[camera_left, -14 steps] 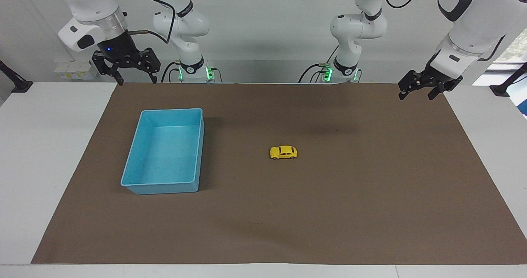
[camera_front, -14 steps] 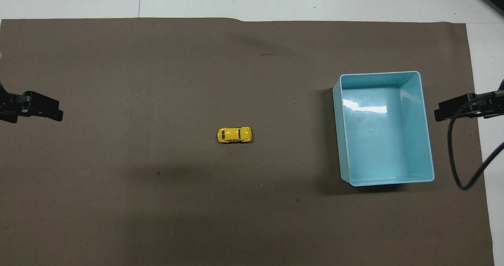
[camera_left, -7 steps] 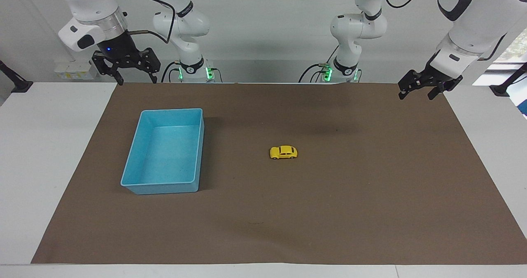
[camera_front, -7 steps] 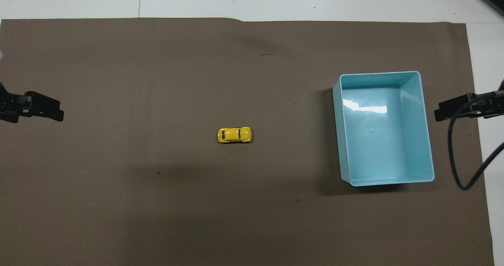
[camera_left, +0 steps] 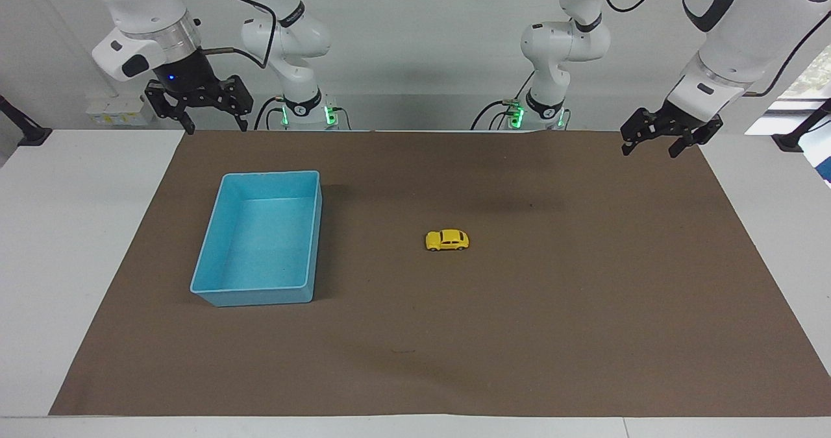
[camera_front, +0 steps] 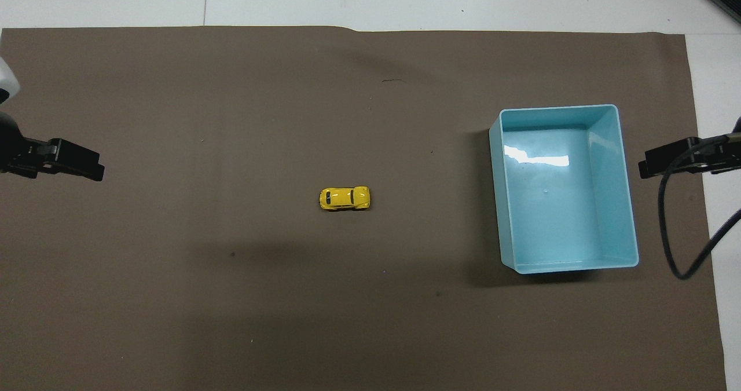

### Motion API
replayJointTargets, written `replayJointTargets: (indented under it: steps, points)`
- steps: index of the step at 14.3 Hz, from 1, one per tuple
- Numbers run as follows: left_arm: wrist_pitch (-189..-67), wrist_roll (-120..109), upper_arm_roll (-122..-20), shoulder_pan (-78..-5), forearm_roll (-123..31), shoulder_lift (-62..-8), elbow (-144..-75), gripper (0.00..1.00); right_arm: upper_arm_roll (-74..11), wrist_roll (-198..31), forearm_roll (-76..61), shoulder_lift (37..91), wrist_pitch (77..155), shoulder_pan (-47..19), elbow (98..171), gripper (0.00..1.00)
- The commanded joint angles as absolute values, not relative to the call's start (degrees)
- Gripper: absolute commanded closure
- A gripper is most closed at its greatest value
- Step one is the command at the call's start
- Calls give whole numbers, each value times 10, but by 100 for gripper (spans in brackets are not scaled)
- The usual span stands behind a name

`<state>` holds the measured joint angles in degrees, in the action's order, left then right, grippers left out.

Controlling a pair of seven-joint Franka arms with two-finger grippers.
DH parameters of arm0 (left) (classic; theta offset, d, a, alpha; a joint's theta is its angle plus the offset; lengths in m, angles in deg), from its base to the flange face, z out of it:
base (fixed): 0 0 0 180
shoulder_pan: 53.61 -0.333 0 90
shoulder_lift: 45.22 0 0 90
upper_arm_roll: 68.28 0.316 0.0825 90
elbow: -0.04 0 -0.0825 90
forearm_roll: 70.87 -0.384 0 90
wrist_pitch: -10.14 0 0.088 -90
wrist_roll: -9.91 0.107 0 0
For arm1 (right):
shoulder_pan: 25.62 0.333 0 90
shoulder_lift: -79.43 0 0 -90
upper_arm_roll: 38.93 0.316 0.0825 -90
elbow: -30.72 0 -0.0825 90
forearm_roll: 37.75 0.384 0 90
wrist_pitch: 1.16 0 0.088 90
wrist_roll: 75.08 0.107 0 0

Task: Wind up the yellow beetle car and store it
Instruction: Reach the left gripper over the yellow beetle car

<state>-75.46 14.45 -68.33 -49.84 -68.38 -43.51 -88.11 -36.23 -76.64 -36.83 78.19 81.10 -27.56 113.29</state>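
The left gripper (camera_left: 652,142) has shifted a little since a second ago: in the facing view it has slid slightly inward over the brown mat (camera_left: 584,308) at the left arm's end of the table, and in the overhead view its dark tip reaches a bit further in over the mat than before. Its jaws stand open and hold nothing. The right gripper (camera_left: 198,108) hangs where it was, raised over the mat's edge at the right arm's end, jaws spread wide and empty; that arm waits. The yellow beetle car (camera_left: 447,240) has not moved: it sits on its wheels on the mat, roughly midway between the two sets of jaws and well apart from both, touched by neither. The blue bin (camera_left: 214,281) is also unchanged, empty, resting on the mat below and just inward of the right jaws, between them and the car. The car lies well apart from the bin, beside it toward the left arm's end of the table.
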Motion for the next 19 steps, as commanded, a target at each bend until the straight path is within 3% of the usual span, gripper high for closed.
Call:
replayJointTargets:
  steps: [1, 11, 16, 19]
  points:
    - [-760, 219, -681, -479, -690, -446, -892, 0, -357, -758, -360, 782, 807, -283, 1127, 0]
    - [-773, 689, -681, -475, -689, -442, -898, 0, -357, -758, -360, 782, 807, -283, 1127, 0]
    - [-839, 831, -681, -468, -646, -438, -942, 0, -357, -758, -360, 781, 807, -283, 1127, 0]
    - [-901, 827, -681, -414, -645, -440, -988, 0, -357, -758, -360, 782, 806, -283, 1127, 0]
